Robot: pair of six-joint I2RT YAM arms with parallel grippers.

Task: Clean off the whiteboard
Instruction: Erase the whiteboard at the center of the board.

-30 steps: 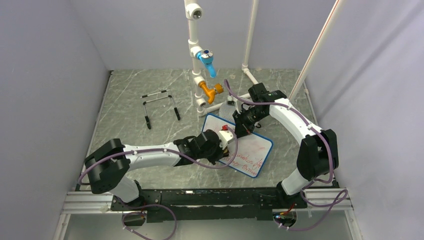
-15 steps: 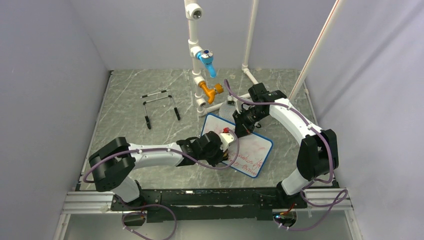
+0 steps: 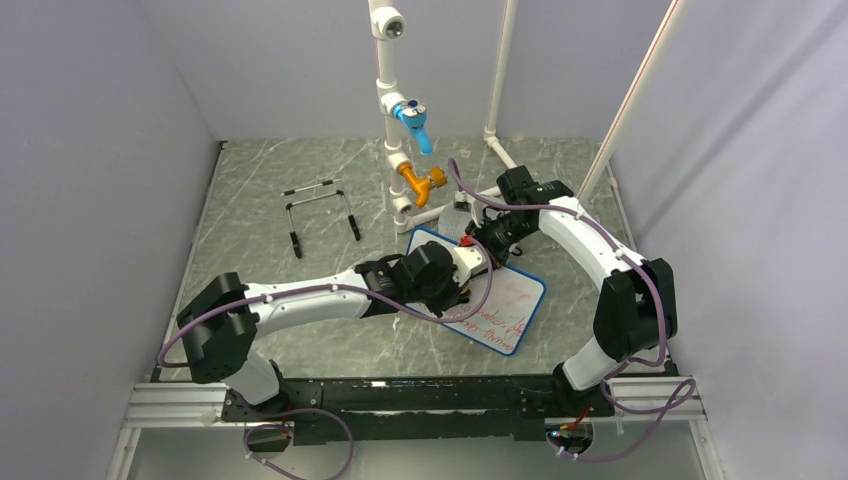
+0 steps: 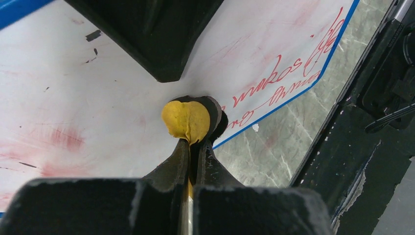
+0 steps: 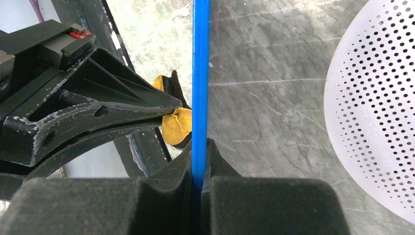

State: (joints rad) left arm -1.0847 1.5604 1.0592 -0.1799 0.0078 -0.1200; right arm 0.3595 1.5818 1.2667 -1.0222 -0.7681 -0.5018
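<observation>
Whiteboard (image 3: pixel 505 300): on table (image 3: pixel 270 180), centre-right; red writing at near right. Left jaws: clamped on yellow pad (image 4: pixel 186 120), pad against board. Right jaws: clamped on far blue frame (image 5: pixel 200 73).

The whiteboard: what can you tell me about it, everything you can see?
The whiteboard is a small white rectangle in a thin blue frame with rounded corners, set askew over the grey table. Red handwriting sits near its near-right edge; the rest shows pink smears and dark flecks. The right gripper is shut on its far edge, and the left gripper holds a yellow pad against its face.
</observation>
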